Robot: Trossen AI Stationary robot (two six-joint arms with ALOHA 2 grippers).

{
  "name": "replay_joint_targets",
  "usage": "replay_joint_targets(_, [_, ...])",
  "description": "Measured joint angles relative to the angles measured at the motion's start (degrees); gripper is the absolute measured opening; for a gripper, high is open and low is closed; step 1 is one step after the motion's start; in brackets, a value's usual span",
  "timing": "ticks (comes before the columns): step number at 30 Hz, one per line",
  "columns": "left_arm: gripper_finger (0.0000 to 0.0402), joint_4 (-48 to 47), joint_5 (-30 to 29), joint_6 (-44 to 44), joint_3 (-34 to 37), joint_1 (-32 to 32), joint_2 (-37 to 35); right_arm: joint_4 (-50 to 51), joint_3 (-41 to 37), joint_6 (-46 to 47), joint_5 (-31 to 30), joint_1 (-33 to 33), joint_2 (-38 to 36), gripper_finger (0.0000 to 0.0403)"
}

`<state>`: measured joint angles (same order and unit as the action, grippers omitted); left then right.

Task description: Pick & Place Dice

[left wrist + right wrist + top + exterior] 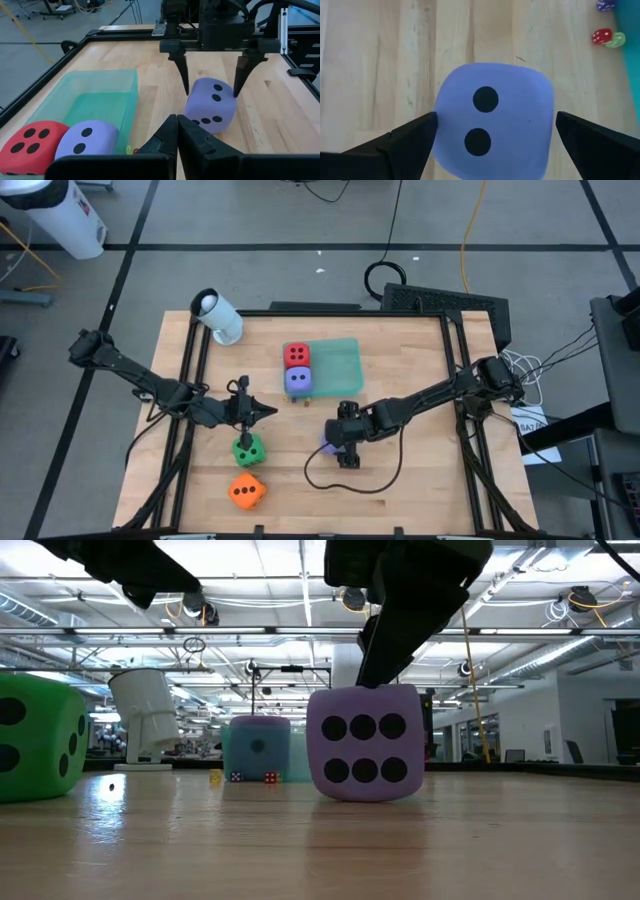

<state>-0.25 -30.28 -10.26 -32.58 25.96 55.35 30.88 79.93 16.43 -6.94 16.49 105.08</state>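
- Left arm's dark two-finger hand hovers over the wooden surface, fingers pressed together on nothing — just above the green soft cube die with dark pips; judged waiting.
- Orange soft cube die sits near the front edge, just beside the green one, both untouched.
- Red soft cube die and a purple-blue soft cube die rest at the left end of the flat translucent teal plastic tray, touching each other.
- A few tiny dice lie on the wood just beside the tray — not part of the job as far as I can judge.
- Second purple-blue soft cube die sits on the surface, mid-front, near the tray.
- Right arm's dark two-finger hand is over it, fingers spread apart, one on each side of the cube, not yet squeezing.
- Handling, judged: looks light, foam-like and squashy with rounded corners; should give under pressure. Best taken across two opposite flat faces near mid-height, not on corners, which could slip or roll it.
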Motion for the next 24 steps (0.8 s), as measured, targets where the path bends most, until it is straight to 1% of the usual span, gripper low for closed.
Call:
replay_joint_targets(4, [0.0016, 0.00, -0.02, 0.02, 0.00, -0.01, 0.00, 0.08, -0.03, -0.55, -0.89, -0.28, -0.02, 0.0400])
replay_joint_targets(9, [0.0003, 0.00, -0.04, 0.28, -0.02, -0.01, 0.00, 0.69, -0.08, -0.78, -3.61, -1.01, -0.93, 0.0400])
replay_joint_targets(12, [0.0010, -0.02, -0.04, 0.28, -0.02, -0.01, 0.00, 1.13, -0.18, 0.54, -3.70, -1.31, -2.06, 0.0400])
replay_joint_targets(19, [0.0020, -0.54, -0.17, 0.09, -0.07, -0.01, 0.00, -0.33, -0.16, 8.59, -2.13, -1.86, -4.02, 0.0400])
replay_joint_targets(21, [0.0020, -0.60, -0.20, 0.26, -0.08, -0.01, 0.00, -0.52, -0.16, 7.29, -1.99, -1.42, -4.02, 0.0400])
replay_joint_targets(24, [0.0021, -1.09, -0.22, 0.27, -0.09, -0.01, 0.02, -0.09, -0.16, 6.64, -3.53, -0.39, -4.00, 0.0400])
